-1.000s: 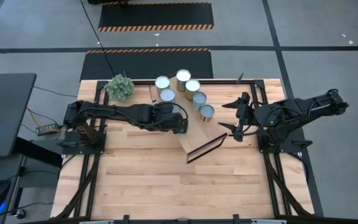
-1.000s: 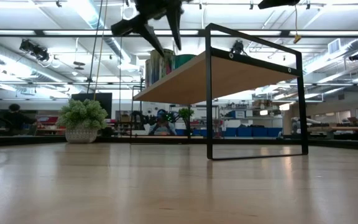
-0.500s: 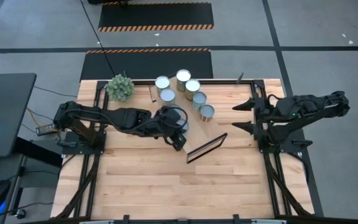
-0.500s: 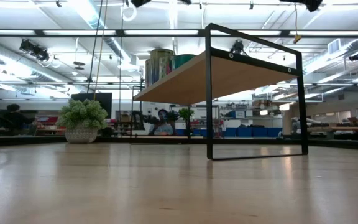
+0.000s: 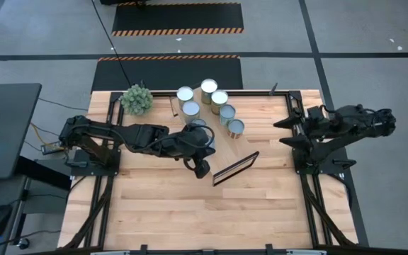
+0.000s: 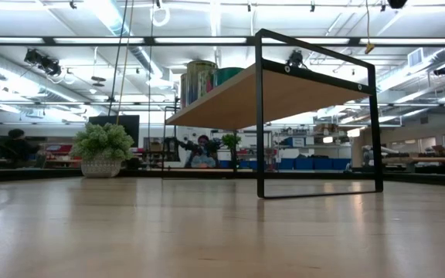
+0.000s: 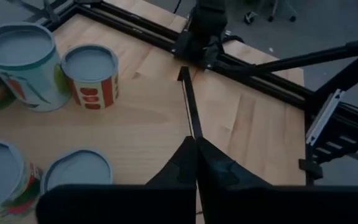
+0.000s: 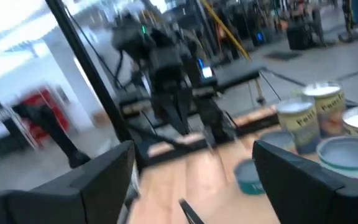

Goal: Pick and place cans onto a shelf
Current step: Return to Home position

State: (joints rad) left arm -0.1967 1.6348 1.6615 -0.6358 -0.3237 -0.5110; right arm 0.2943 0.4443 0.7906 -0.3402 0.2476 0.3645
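Observation:
Several cans point(image 5: 208, 99) with pale round tops stand upright in a cluster on the shelf's light-wood plank; the low view shows two on its far end point(image 6: 199, 77). The shelf point(image 6: 284, 93) runs slantwise, its dark metal frame point(image 5: 236, 167) at the near end. My left gripper point(image 5: 202, 170) is shut and empty above the shelf's near end, its fingers point(image 7: 194, 163) pointing along the frame's top bar point(image 7: 188, 102), with cans point(image 7: 91, 74) beside it. My right gripper point(image 5: 283, 132) is open and empty at the table's right edge; it also shows in the right wrist view point(image 8: 191, 180), facing the cans point(image 8: 309, 118).
A spiky green plant ball point(image 5: 137, 99) in a pot sits at the table's far left corner. Black rails point(image 5: 296, 120) frame the tabletop. Bare wood point(image 5: 204, 212) lies between the shelf and the near edge. People show in the room behind point(image 6: 201, 154).
My left gripper has moved from the middle of the shelf toward the table's near edge, to the shelf's framed end. My right gripper has drawn back toward the table's right edge, still open. The gripper at the top of the low view has left that view.

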